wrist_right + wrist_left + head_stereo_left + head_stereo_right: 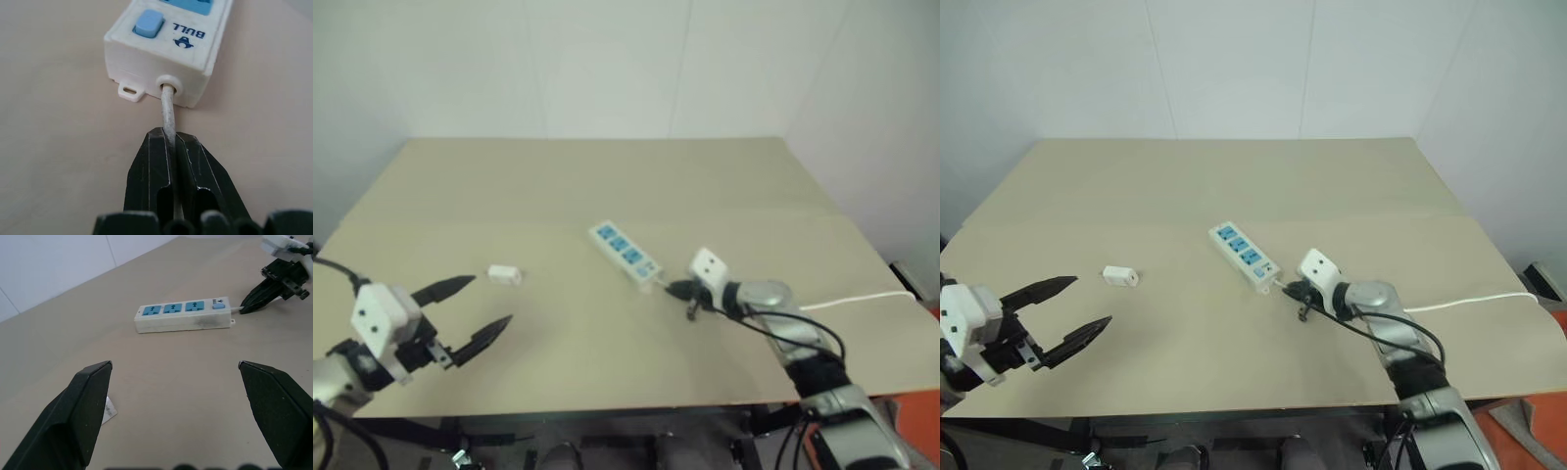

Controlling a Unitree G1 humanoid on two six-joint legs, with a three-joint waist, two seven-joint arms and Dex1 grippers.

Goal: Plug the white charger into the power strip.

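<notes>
Clamping the thin white cord point(167, 105) just behind the power strip point(625, 253), the right gripper point(683, 297) has its jaws fully closed. The left gripper point(480, 308) holds its jaws wide and empty; the white charger point(505, 274) lies on the desk point(607, 186) just beyond them.

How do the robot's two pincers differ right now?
The left pincer stands wide open and holds nothing; the right pincer is shut on the cord just behind the power strip. The left is near the white charger, the right at the strip's switch end. Both have two black fingers.
</notes>
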